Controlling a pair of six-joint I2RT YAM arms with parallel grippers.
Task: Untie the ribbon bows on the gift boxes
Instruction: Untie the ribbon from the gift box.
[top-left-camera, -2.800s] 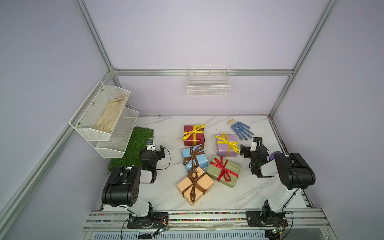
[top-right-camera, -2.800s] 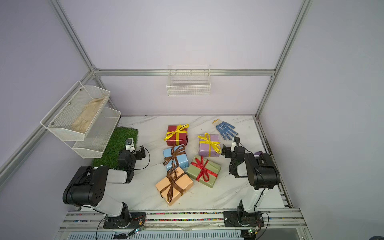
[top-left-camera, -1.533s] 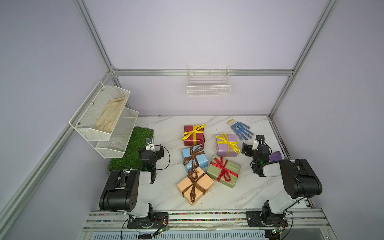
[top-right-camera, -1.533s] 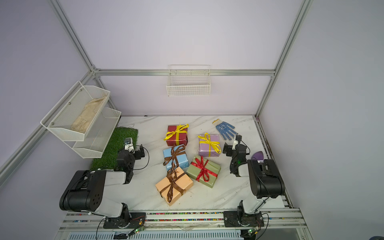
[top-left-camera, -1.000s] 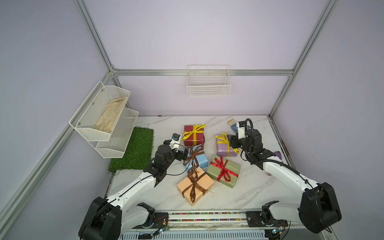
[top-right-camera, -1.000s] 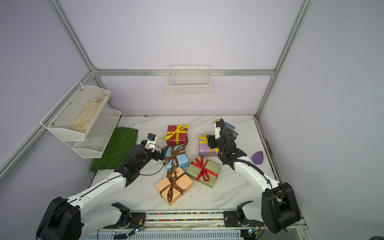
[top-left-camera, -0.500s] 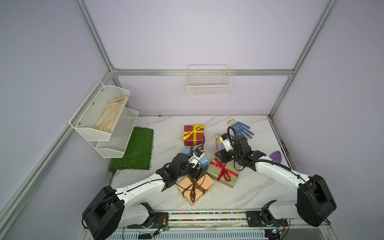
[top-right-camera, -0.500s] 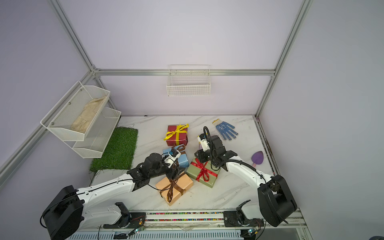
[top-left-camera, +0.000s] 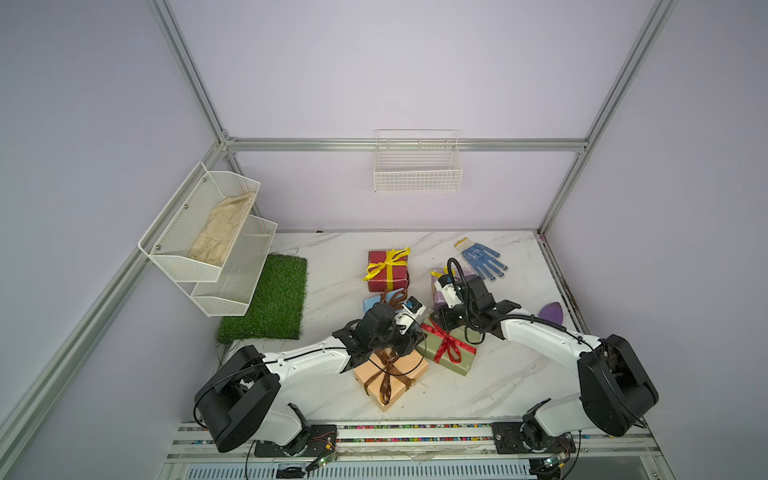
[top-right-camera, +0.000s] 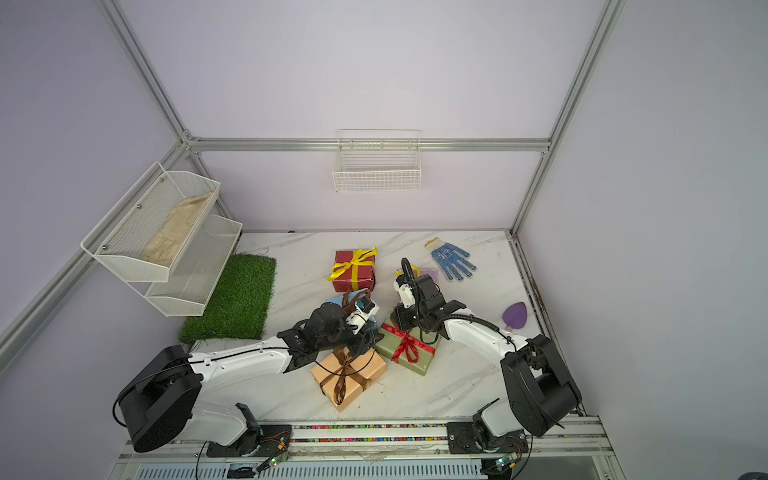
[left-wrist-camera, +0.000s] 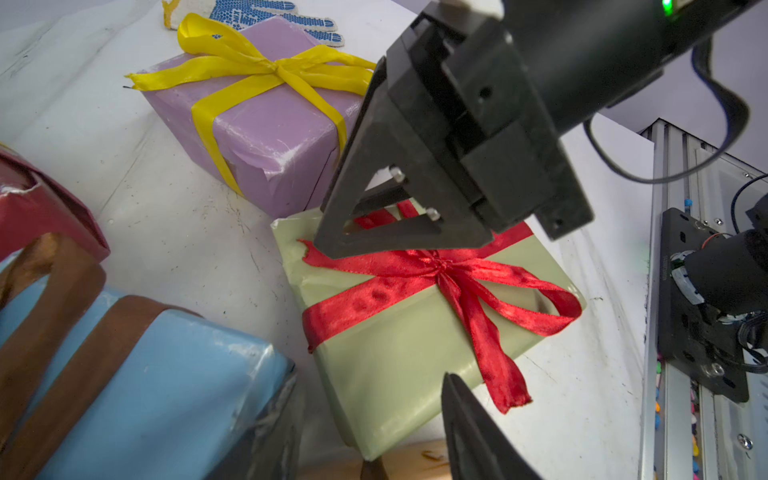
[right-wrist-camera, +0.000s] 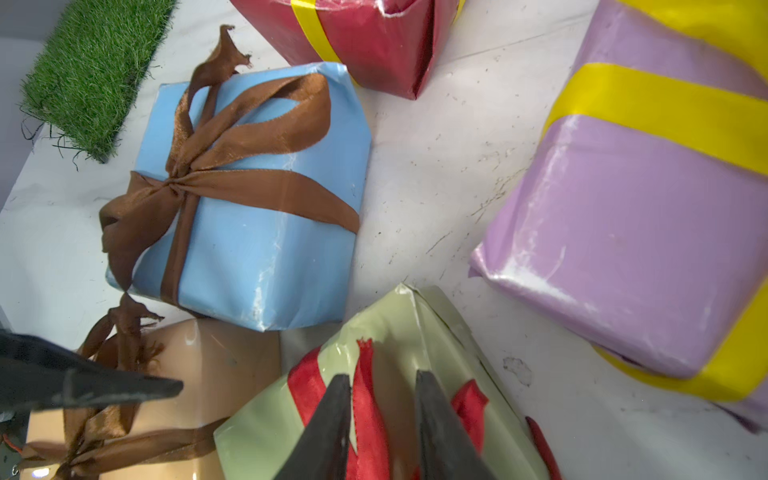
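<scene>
Reaching in from both sides, the two arms meet over the olive green box (top-left-camera: 465, 360), which lies flat on the tabletop (top-left-camera: 498, 382) in the middle of the group. Its long axis runs on a diagonal: one short end points to the light blue box (right-wrist-camera: 257, 199), the opposite one to the front right of the tabletop. The red ribbon bow (left-wrist-camera: 444, 266) is tied on the top face with the knot near the centre. The right hand (right-wrist-camera: 380, 384) comes down at the end of this box that is nearest to the light blue box and the lilac box (left-wrist-camera: 266, 124). Its fingers (right-wrist-camera: 328, 424) stand a little apart, and a red tail (right-wrist-camera: 365, 370) of the bow lies lengthwise in the gap, the frayed end pointing away from the hand toward the box corner. Green paper shows between this tail and one finger, so the hand is not clenched on it. The left hand (top-left-camera: 409, 340) hovers above the place where the olive green box and the peach box (top-left-camera: 405, 382) come together — its fingers (left-wrist-camera: 457, 411) are about half open and grasp nothing. The light blue box and the peach box carry each a brown bow (right-wrist-camera: 195, 178), both tied; the lilac box and the dark red box (top-left-camera: 388, 276) at the back carry each a yellow bow (left-wrist-camera: 266, 66), also tied.
</scene>
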